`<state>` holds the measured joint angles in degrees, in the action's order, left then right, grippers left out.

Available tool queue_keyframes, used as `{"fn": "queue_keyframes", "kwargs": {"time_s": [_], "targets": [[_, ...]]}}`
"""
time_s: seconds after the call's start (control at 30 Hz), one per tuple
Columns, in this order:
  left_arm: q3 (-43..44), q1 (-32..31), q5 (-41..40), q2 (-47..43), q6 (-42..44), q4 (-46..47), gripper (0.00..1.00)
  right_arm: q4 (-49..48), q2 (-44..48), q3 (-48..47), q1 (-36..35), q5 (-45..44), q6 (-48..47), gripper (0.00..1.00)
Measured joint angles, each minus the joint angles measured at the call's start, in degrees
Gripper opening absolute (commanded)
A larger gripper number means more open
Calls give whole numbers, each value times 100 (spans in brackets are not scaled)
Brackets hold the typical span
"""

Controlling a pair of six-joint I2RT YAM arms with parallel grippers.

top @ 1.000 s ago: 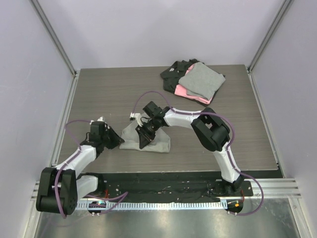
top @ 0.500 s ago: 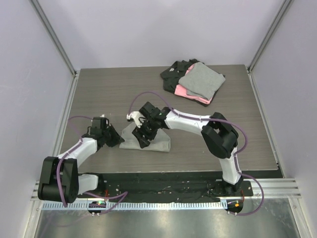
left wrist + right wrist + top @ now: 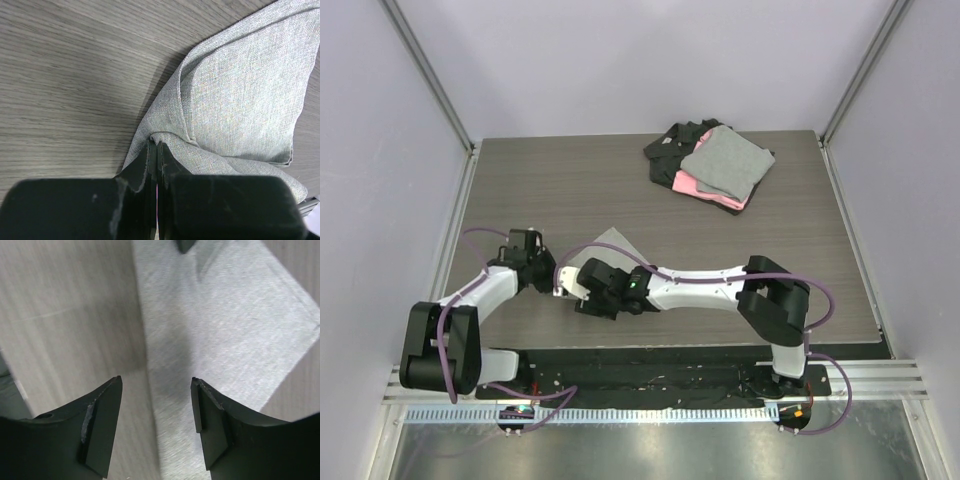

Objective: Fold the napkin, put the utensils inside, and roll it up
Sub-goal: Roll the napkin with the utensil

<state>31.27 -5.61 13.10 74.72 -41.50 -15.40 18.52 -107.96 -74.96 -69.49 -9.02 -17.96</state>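
Note:
The napkin (image 3: 610, 244) is a light-grey cloth on the table's near left. Only one flat pointed corner of it shows in the top view; my right arm hides the rest. My left gripper (image 3: 550, 272) is shut on a bunched edge of the napkin (image 3: 240, 85), pinching it at its fingertips (image 3: 156, 144). My right gripper (image 3: 583, 298) is open and empty. It hovers low over the napkin's near edge, with one finger (image 3: 102, 420) over bare wood and the other over cloth. No utensils are in view.
A stack of folded grey, pink and black cloths (image 3: 712, 165) lies at the back right of the wooden table (image 3: 800, 250). The black base rail (image 3: 650, 375) runs along the near edge. Side walls close in left and right.
The right gripper has let go of the bunched napkin and turned, rising a little. The napkin has spread, with a flat corner now pointing back. The left gripper has stayed in place, still pinching.

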Motion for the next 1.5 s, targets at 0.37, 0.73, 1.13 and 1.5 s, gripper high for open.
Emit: {"fn": "queue_keyframes", "kwargs": {"time_s": [0.37,0.73,1.13,1.5], "targets": [[92,0,28,68,22,-109,0,-262,-417,0,66,-428,-317,56],[122,0,79,76,96,-120,19,-94,-638,-186,498,426,-184,42],[160,2,-459,-785,142,-321,66,619,-1069,-863,1394,2754,326,29],[-376,2,-551,-1604,4,-337,63,1220,-1565,-1333,1644,4529,649,28]]}}
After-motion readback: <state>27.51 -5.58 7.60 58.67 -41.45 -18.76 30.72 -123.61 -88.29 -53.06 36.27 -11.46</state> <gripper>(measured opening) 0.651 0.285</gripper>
